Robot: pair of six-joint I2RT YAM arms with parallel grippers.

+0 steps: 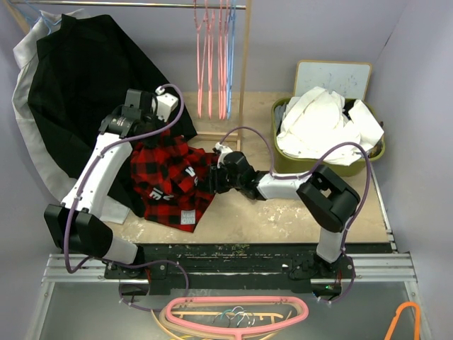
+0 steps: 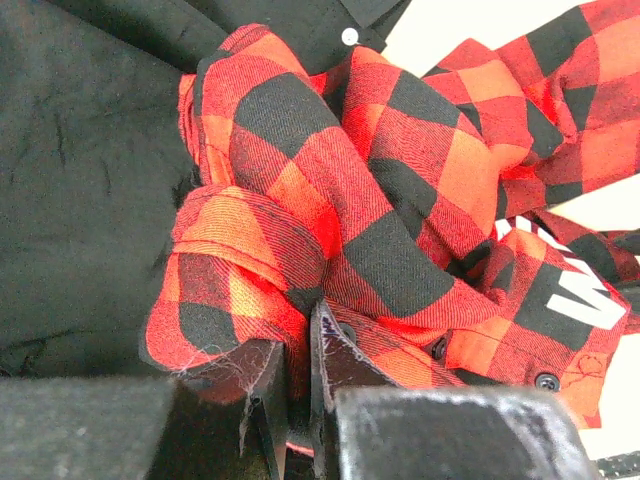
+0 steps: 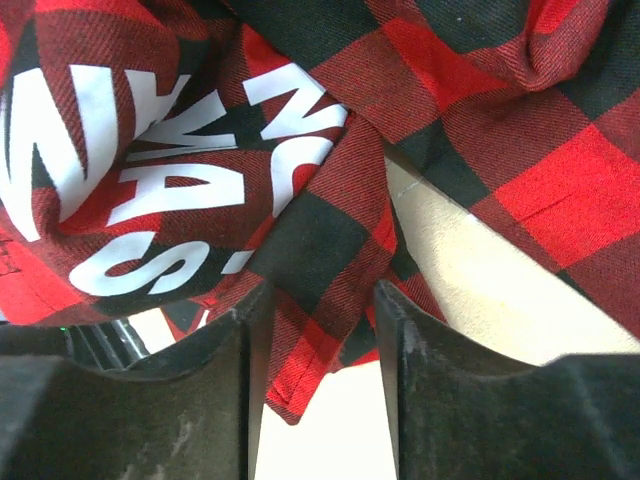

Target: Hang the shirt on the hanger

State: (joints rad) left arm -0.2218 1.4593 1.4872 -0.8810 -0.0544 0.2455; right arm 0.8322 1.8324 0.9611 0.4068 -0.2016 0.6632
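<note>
Progress is looking slight: the shirt (image 1: 173, 184) is lying in a crumpled heap left of centre in the top view. It is partly on the bare table (image 1: 283, 212) and partly overlapping the black shirt (image 1: 85, 78), which is spreading across the upper left.

My left claw (image 2: 298, 395) is pinching a bunched fold of plaid. In the left wrist view its two fingers are sitting almost together at the bottom centre, with cloth squeezed between them.

My right claw (image 3: 315, 390) is reaching in from the right side of the heap. In its own view the jaws are standing well apart at the bottom of the frame. A hem of the shirt is hanging down between them, and pale table is showing beside it, so I am judging this claw open and not gripping. The white letters are showing in the upper left of that view.

The hanger (image 1: 231, 64), as far as I can make out, is the thin bluish line hanging among the pink hangers (image 1: 209, 64) from the rail (image 1: 141, 5) at the top centre. It is well apart from the shirt and from both my claws.

So nothing of the placing is showing as done. I am judging that what remains is spreading the shirt, finding the collar or shoulders, fetching the hanger, and threading it into the shirt.
</note>
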